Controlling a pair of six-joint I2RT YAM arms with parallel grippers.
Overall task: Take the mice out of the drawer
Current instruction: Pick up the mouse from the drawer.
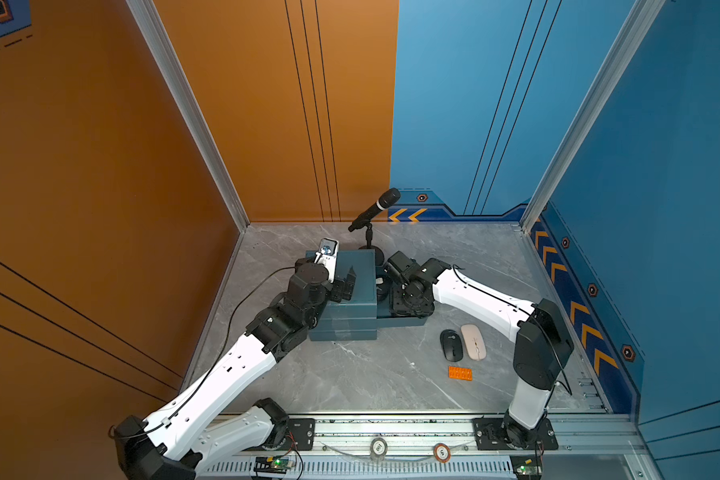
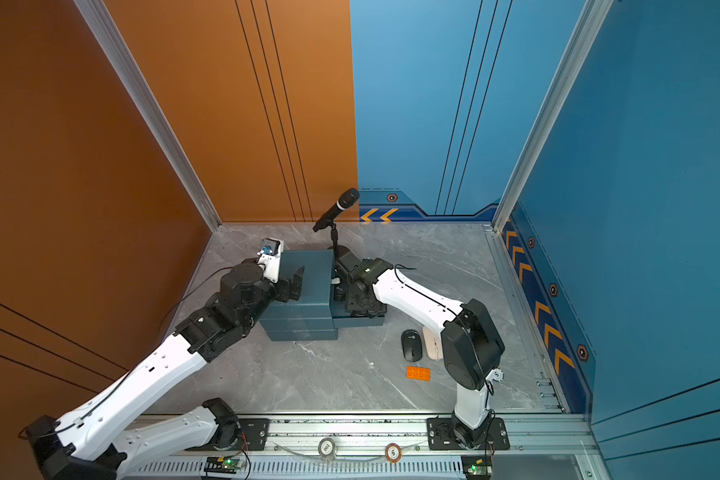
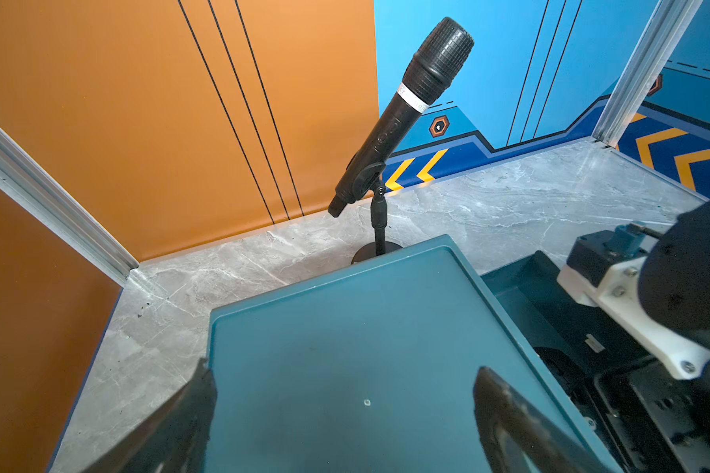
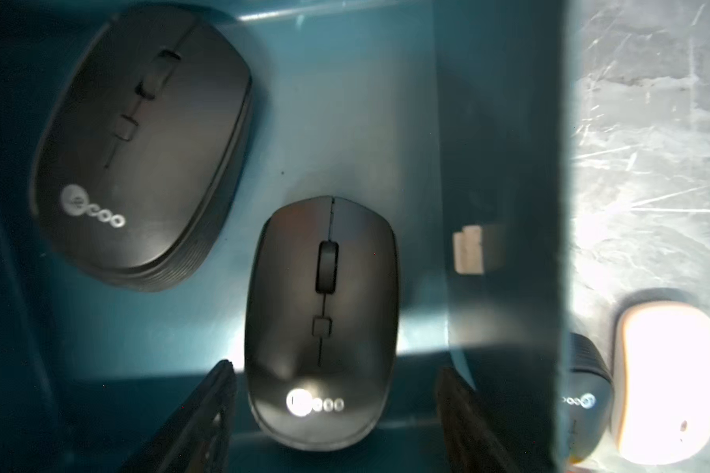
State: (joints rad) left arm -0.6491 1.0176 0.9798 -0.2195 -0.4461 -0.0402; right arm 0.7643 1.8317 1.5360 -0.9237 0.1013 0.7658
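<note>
Two matte black mice (image 4: 322, 323) in the drawer (image 4: 345, 123) bear pale logos.

In a top view I log my left gripper (image 2: 295, 283) over the top of the teal cabinet (image 2: 308, 307), my right arm (image 2: 412, 291) reaching down into the open drawer (image 2: 360, 321), and a black mouse (image 2: 411, 345) just beside a cream mouse (image 2: 432, 347) on the table (image 2: 329, 374), near the orange plate (image 2: 418, 372).

The black mouse (image 4: 322, 323) and second black mouse (image 4: 140, 147) look like matt plastic, on the smooth teal floor of the drawer (image 4: 345, 123). Lower right in a top view, the pale mouse (image 1: 473, 341) looks smooth and the tabletop (image 1: 350, 382) polished, grey and marble-patterned.
</note>
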